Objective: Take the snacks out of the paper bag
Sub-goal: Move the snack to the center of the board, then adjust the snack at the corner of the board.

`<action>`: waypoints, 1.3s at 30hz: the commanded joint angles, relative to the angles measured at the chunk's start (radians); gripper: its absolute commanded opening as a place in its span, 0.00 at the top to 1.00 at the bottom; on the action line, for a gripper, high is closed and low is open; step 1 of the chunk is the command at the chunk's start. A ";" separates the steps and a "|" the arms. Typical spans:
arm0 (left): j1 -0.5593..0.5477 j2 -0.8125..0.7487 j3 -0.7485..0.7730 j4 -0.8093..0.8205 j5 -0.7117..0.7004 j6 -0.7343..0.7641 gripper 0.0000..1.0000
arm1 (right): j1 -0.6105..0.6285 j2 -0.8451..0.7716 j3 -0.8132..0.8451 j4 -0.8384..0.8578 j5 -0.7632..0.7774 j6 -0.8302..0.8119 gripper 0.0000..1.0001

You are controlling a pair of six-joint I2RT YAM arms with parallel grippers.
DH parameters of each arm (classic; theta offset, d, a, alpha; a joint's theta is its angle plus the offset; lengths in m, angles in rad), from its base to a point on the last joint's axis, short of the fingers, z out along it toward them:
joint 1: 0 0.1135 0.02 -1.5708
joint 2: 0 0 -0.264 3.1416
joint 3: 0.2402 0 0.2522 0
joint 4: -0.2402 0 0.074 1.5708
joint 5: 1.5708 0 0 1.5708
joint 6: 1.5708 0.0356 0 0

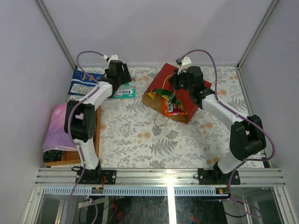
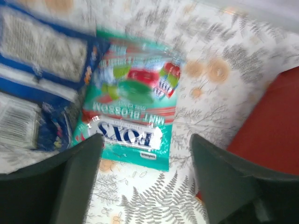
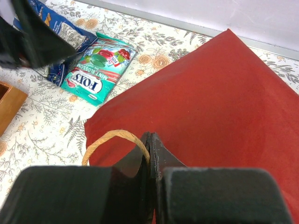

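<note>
The red paper bag (image 1: 187, 86) lies on its side at back centre, mouth toward the front-left. Orange, green and yellow snack packets (image 1: 172, 106) show in its mouth. My right gripper (image 1: 176, 83) is above the bag, shut on the bag's tan twine handle (image 3: 112, 136); the red bag (image 3: 219, 93) fills the right wrist view below my right gripper (image 3: 153, 140). A teal FOX'S packet (image 1: 125, 91) lies on the table beside blue-and-white packs (image 1: 80, 82). My left gripper (image 1: 120, 79) hovers open over the teal packet (image 2: 133, 107), holding nothing.
A wooden tray (image 1: 96, 135) with a pink folded cloth (image 1: 58, 126) stands at the left edge. The bag's second handle loop (image 1: 161, 120) lies on the flowered tablecloth. The enclosure walls stand close behind the bag and packs.
</note>
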State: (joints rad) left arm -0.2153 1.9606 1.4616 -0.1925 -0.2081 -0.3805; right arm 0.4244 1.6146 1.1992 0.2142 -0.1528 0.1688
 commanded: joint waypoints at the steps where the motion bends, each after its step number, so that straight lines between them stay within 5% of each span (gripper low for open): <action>1: 0.082 -0.065 0.020 0.070 0.086 -0.004 0.57 | -0.006 -0.010 0.038 0.039 -0.023 0.000 1.00; 3: 0.124 -0.017 0.036 0.057 0.142 -0.038 0.95 | -0.006 -0.018 0.035 0.035 -0.017 -0.003 1.00; 4: 0.143 -0.001 0.031 0.067 0.172 -0.055 1.00 | -0.006 -0.021 0.033 0.032 -0.015 -0.005 1.00; 12: 0.254 0.097 0.014 0.115 0.355 -0.171 1.00 | -0.006 -0.023 0.031 0.031 -0.004 -0.009 1.00; 27: 0.324 0.365 0.212 0.079 0.318 -0.218 1.00 | -0.007 -0.018 0.044 0.012 0.005 -0.025 1.00; 39: 0.277 0.174 0.252 0.054 0.207 -0.150 0.96 | -0.007 -0.009 0.057 0.006 -0.001 -0.029 1.00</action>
State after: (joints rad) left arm 0.0868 2.2391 1.6695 -0.1482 0.0887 -0.5800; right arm 0.4244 1.6146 1.2041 0.1993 -0.1520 0.1535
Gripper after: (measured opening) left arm 0.019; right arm 0.011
